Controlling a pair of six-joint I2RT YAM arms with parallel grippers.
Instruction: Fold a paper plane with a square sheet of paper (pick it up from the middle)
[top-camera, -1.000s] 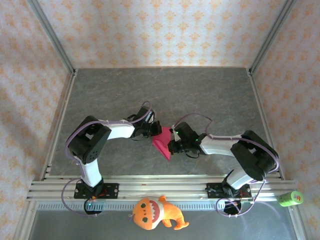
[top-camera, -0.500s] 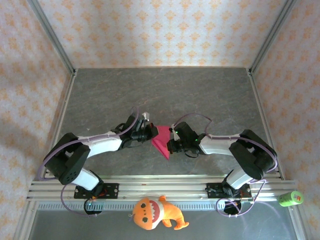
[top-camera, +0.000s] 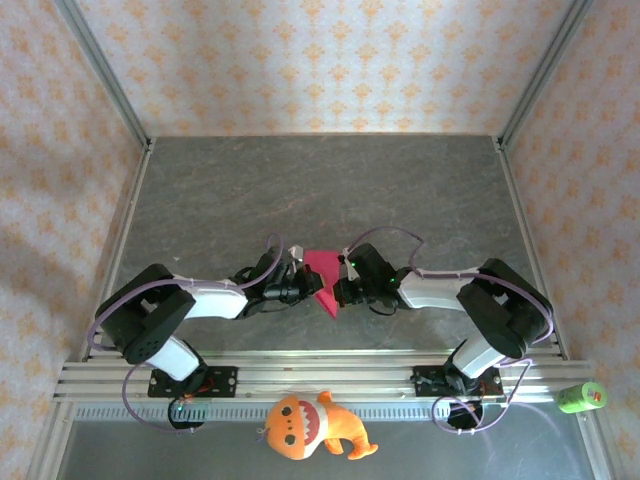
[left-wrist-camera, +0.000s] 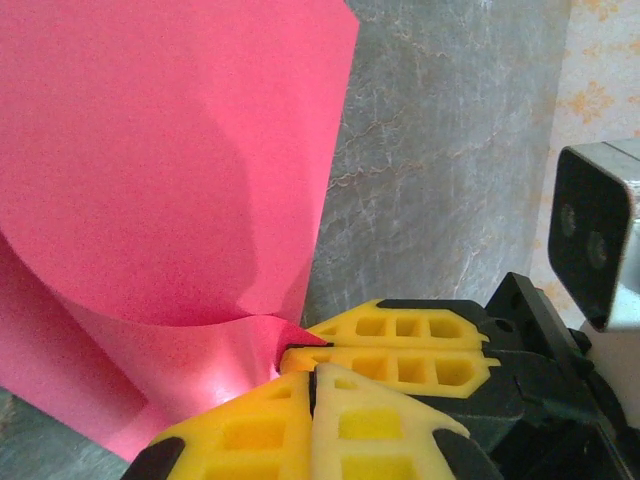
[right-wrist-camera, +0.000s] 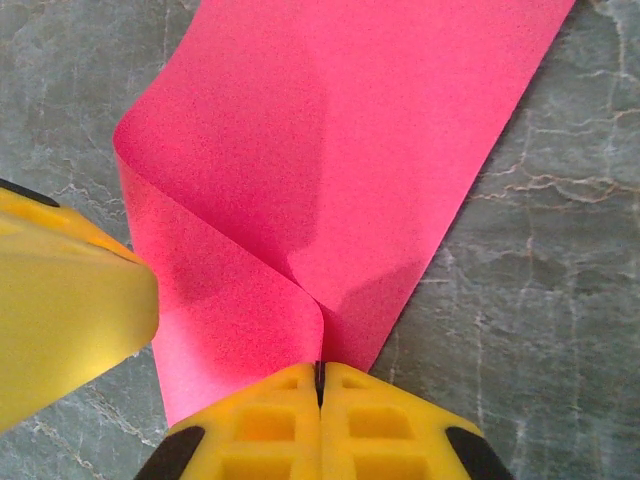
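Since the earlier frame, the left arm had shifted and stretched low across the counter (top-camera: 250, 190). This brought the left gripper (top-camera: 308, 291) in at the 8 o'clock side of the square sheet of paper (top-camera: 322, 271).

Sheet location: mid-counter, slightly toward 6 o'clock, partly folded and bowed upward.

The right gripper (top-camera: 338, 292), at the sheet's 4 o'clock, had its jaws closed on the pinched crease. The left jaws were closed tip to tip beside that same pinch; whether paper lay between them could not be confirmed.

Handling assessment: very light, thin, limp material that curled rather than creased. It was judged likely to slip, crumple or tear under a hard pull.

Recommended hold: at the crease or folded edge, lightly, with both grippers close together.
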